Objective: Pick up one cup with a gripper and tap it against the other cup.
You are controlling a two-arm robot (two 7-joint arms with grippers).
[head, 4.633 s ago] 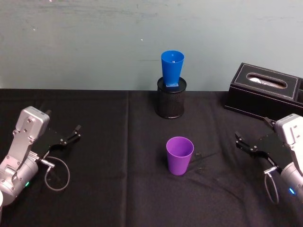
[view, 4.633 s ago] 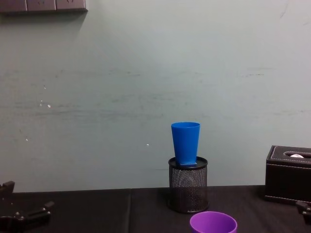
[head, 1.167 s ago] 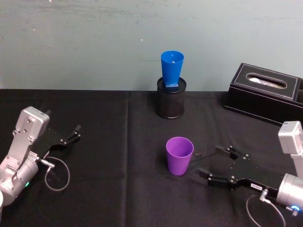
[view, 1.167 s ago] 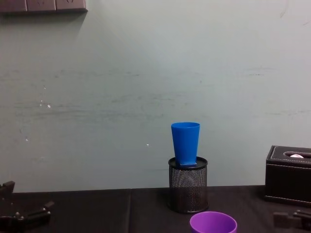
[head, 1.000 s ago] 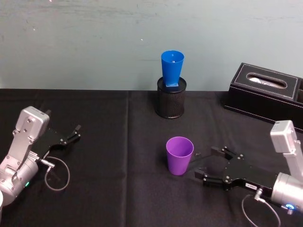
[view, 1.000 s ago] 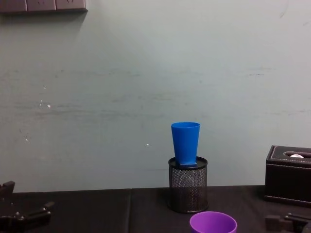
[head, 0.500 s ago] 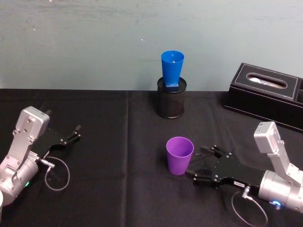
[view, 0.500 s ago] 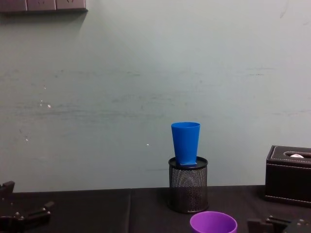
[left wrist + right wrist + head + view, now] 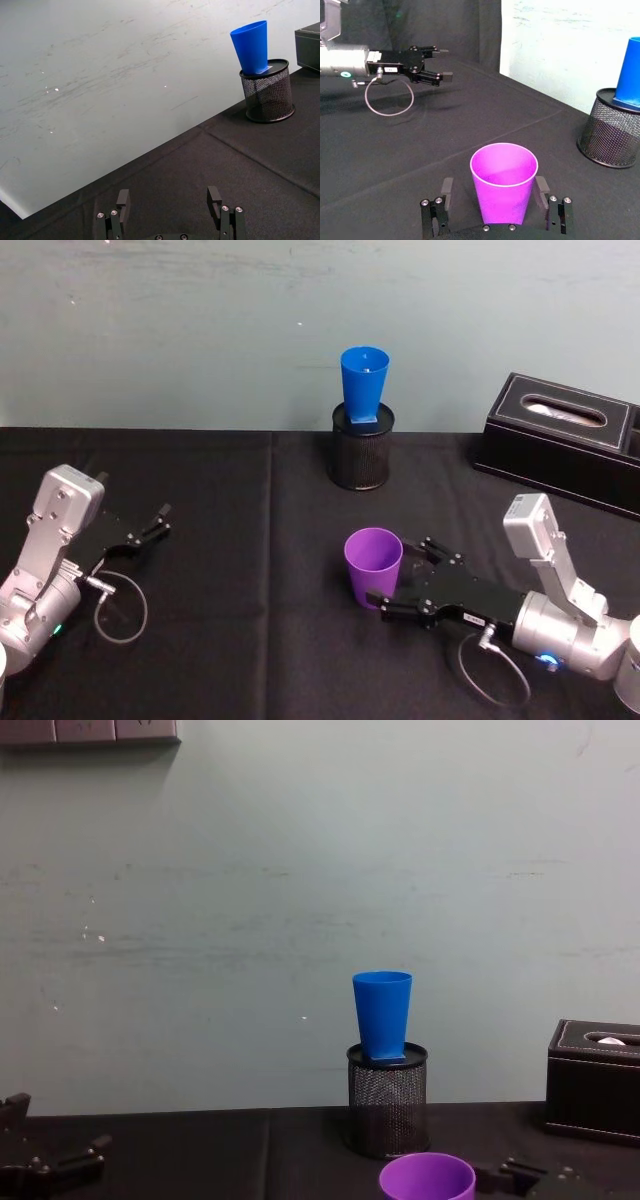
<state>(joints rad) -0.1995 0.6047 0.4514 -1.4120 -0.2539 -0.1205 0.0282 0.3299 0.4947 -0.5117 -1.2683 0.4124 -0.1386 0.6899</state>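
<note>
Up on the head view, the purple cup (image 9: 373, 565) was seen upright on the black counter (image 9: 250, 640). The right end effector (image 9: 398, 572) was laid low around it, fingers spread wide, one on each side of the cup, nothing clamped. Well behind, the blue cup (image 9: 362, 385) was perched on top of the black mesh pen holder (image 9: 362, 460), well apart from the purple one. Over at the left edge, the left end effector (image 9: 160, 520) was parked, fingers apart, nothing held. A black tissue box (image 9: 560, 435) was set at the back right.

On to the left wrist view: the left end effector's two fingers (image 9: 214, 196) were shown spread, with bare counter between them. The blue cup (image 9: 250, 45) was seen far off on its holder.

From the right wrist view, the purple cup (image 9: 504, 182) was framed squarely between the spread fingers (image 9: 446, 189). Whether either pad touched its wall could not be told.

Down at the chest view, the purple cup's rim (image 9: 427, 1178) was caught at the bottom edge, in front of the pen holder and a little to its right.
</note>
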